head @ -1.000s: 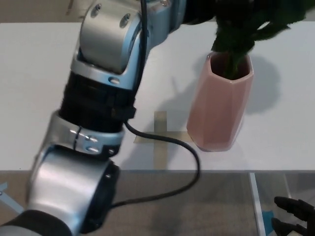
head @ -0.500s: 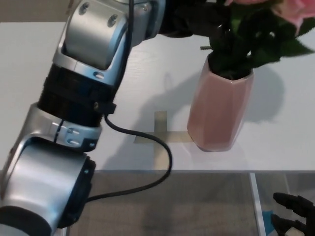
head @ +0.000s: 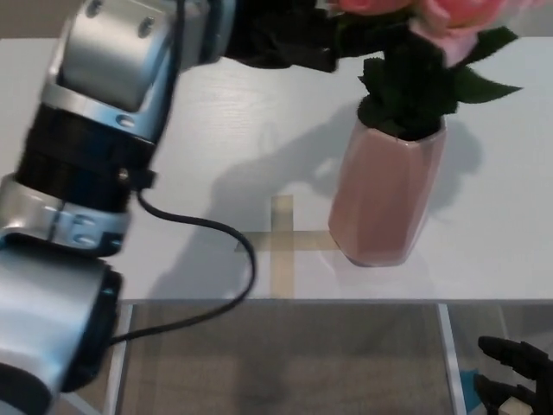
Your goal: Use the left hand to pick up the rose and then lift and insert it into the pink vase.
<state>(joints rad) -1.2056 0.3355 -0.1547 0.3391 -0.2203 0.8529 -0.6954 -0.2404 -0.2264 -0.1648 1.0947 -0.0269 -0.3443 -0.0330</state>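
Observation:
The pink vase (head: pixel 384 194) stands upright on the white table (head: pixel 173 173), right of centre. The rose (head: pixel 432 52) stands inside it, dark green leaves at the rim and pink blossoms reaching the top edge of the picture. My left arm rises from the lower left, and its black left hand (head: pixel 285 39) is at the top, just left of the blossoms. Its grip is cut off and dark, and I cannot tell whether it touches the rose. My right hand (head: pixel 518 380) hangs low at the bottom right, below the table edge, fingers apart and empty.
A cross of tan tape (head: pixel 282 238) marks the table just left of the vase's foot. A black cable (head: pixel 216 259) loops from my left forearm across the table's front edge. Grey floor shows beneath the edge.
My left arm has swung to the left and its hand has drawn away from above the vase. The rose has sunk lower into the vase, so its pink blossoms now show.

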